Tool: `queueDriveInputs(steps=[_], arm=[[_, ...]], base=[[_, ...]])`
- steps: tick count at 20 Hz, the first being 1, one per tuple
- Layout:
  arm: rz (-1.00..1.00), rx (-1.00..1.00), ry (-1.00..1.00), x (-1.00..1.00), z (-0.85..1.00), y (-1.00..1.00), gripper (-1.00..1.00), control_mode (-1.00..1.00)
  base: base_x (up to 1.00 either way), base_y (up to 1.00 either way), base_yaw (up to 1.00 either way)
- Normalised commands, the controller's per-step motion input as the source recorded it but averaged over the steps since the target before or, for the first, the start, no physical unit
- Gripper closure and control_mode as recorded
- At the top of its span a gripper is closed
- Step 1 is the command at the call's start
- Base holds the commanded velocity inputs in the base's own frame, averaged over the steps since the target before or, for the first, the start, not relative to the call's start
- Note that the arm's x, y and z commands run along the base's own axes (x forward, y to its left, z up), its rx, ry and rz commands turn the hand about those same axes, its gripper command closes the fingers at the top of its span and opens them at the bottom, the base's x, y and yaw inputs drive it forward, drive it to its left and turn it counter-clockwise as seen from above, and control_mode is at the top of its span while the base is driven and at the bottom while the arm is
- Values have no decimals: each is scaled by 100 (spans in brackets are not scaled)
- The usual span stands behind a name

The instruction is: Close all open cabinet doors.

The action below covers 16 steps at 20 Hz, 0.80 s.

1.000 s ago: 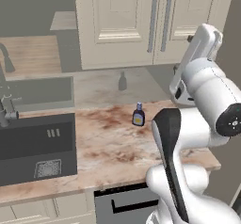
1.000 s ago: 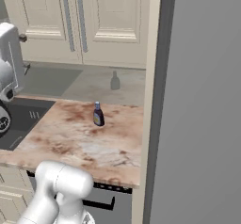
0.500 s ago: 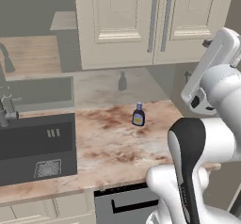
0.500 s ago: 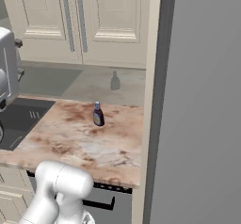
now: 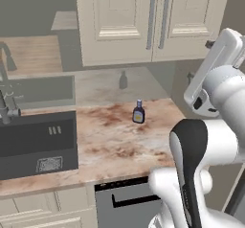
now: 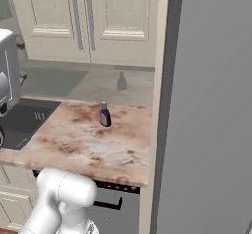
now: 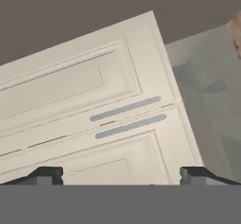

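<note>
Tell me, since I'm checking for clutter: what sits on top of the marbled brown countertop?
One small dark bottle with a yellow label stands upright on the marbled brown countertop; the robot's white arm covers its right front part.

Open air lies ahead of the spread jaws up to the cream panelled cabinet doors (image 7: 94, 110); nothing stands between.

Glossy white rounded arm (image 5: 215, 141) fills lower right of left base view, smooth bulbous links. Dark grey-black curved joint band (image 5: 187, 141) wraps the elbow. Flat white upper link (image 5: 215, 64) at upper right, small dark bolt-like knobs on its side. White rounded base link (image 6: 59, 198) at lower left of right base view.
</note>
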Motion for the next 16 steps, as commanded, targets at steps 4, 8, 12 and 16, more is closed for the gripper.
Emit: queueDriveInputs(steps=[4,8,12,16], arm=[[0,0,0,0,0,0,-100,100],[0,0,0,0,0,0,-100,100],[0,0,0,0,0,0,-100,100],[0,0,0,0,0,0,-100,100]], base=[[-79,20,6],[-75,44,8],[-24,76,1],[0,99,0]])
